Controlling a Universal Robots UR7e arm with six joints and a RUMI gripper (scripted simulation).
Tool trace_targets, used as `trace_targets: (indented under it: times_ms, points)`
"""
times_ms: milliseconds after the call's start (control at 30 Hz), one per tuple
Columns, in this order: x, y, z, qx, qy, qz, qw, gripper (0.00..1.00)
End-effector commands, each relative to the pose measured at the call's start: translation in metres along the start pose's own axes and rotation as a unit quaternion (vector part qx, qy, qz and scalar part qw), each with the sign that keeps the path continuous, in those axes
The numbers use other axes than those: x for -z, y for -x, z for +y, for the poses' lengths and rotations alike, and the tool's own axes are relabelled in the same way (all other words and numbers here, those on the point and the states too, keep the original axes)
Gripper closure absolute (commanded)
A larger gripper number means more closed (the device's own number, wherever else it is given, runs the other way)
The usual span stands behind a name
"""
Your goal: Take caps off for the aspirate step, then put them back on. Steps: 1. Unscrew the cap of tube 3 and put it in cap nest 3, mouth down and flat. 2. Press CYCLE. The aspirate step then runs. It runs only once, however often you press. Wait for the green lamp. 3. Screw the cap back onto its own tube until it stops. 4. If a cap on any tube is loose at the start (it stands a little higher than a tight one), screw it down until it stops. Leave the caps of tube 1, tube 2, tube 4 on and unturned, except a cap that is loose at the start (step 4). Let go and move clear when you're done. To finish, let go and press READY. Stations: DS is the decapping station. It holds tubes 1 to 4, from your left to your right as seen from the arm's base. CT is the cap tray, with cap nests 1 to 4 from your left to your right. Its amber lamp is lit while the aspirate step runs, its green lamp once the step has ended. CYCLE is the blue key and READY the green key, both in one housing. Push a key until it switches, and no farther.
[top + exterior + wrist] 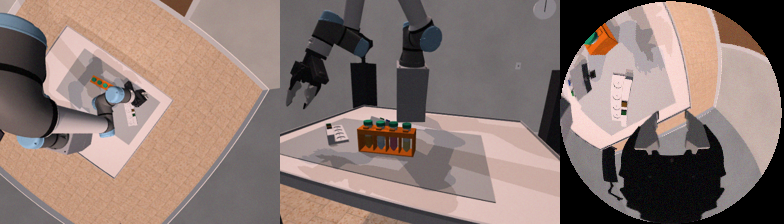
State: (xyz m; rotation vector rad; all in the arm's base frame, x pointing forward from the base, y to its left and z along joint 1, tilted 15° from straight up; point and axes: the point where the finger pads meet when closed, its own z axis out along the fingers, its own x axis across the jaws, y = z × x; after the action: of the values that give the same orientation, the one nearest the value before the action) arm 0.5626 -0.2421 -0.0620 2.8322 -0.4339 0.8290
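Observation:
My gripper [145, 95] [296, 105] [671, 111] is partly open, with nothing between its fingers. It hangs high and tilted, off to the cap tray's side. The orange decapping station [108, 88] [409, 134] [605, 45] holds four tubes, each with a green cap on. In the exterior view, the tube 3 cap [380, 123] is second from the left. I cannot tell whether any cap stands higher. The white cap tray [135, 122] [333, 139] [623, 94] shows no cap in its visible nests. Its amber lamp [624, 104] and green lamp [623, 112] look dark.
The grey key housing [580, 80] stands behind the decapping station as seen in the exterior view, with the blue key [387, 120] and green key [382, 118]. The arm hides part of the decapping station in the top view. A raised rim runs along the table's edge.

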Motion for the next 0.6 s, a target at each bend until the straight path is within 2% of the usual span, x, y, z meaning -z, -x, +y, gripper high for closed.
trace_targets:
  times_ms: [0, 200, 300, 333, 433, 567]
  points:
    - [0.009, 0.021, -0.016, 0.036, -0.022, -0.030, 0.999, 0.65]
    - [0.012, 0.028, -0.021, 0.036, -0.022, -0.030, 0.999, 0.65]
    - [0.016, 0.039, -0.028, 0.069, -0.045, -0.057, 0.995, 0.65]
    - [0.018, 0.044, -0.031, 0.071, -0.047, -0.059, 0.995, 0.65]
    - [0.023, 0.055, -0.040, 0.072, -0.047, -0.059, 0.995, 0.65]
    - [0.023, 0.055, -0.040, 0.072, -0.047, -0.059, 0.995, 0.65]
